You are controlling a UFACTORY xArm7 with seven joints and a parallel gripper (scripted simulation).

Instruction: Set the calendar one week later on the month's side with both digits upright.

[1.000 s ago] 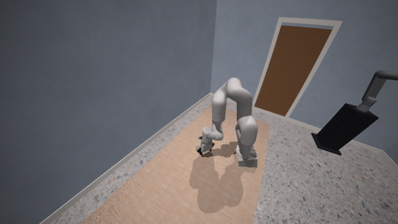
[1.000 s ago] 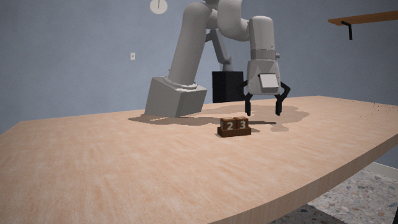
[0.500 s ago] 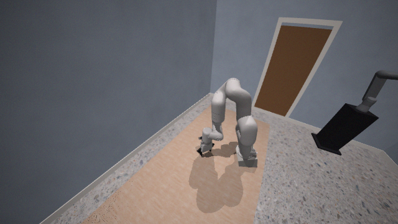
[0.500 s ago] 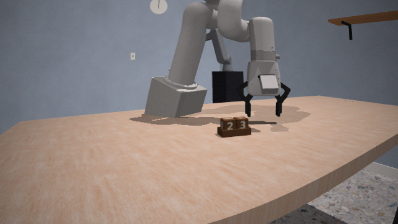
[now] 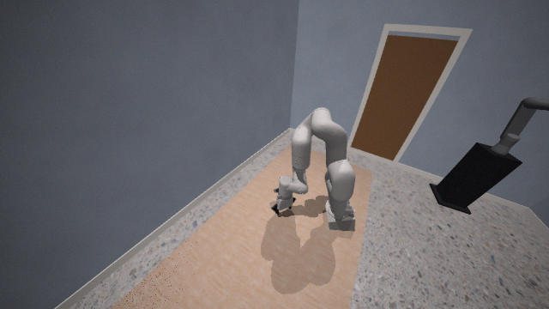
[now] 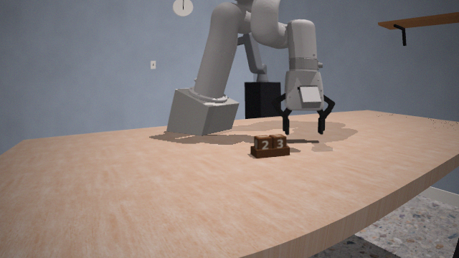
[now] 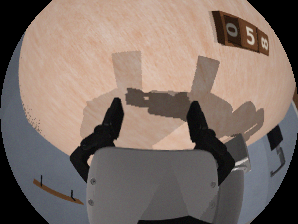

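Observation:
The calendar is a small brown tray [image 6: 270, 153] [image 7: 218, 24] with two brown cubes standing side by side in it. In the exterior view the cubes show "2" [image 6: 264, 144] and "3" [image 6: 280, 142], both upright. In the wrist view the opposite side shows "0" [image 7: 230, 30] and "5" [image 7: 250, 36], with an "8" beside them. My gripper [image 6: 303, 132] [image 7: 154, 108] [image 5: 283, 209] is open and empty. It hangs low over the table [image 6: 143, 197] [image 7: 100, 50] [image 5: 240, 266], behind and to the right of the calendar, apart from it.
The arm's grey base [image 6: 201, 115] stands on the table behind and left of the calendar. A black box [image 6: 262, 98] stands beyond the table. The table's curved front edge runs at the lower right. A wall shelf [image 6: 419, 21] is high at the right.

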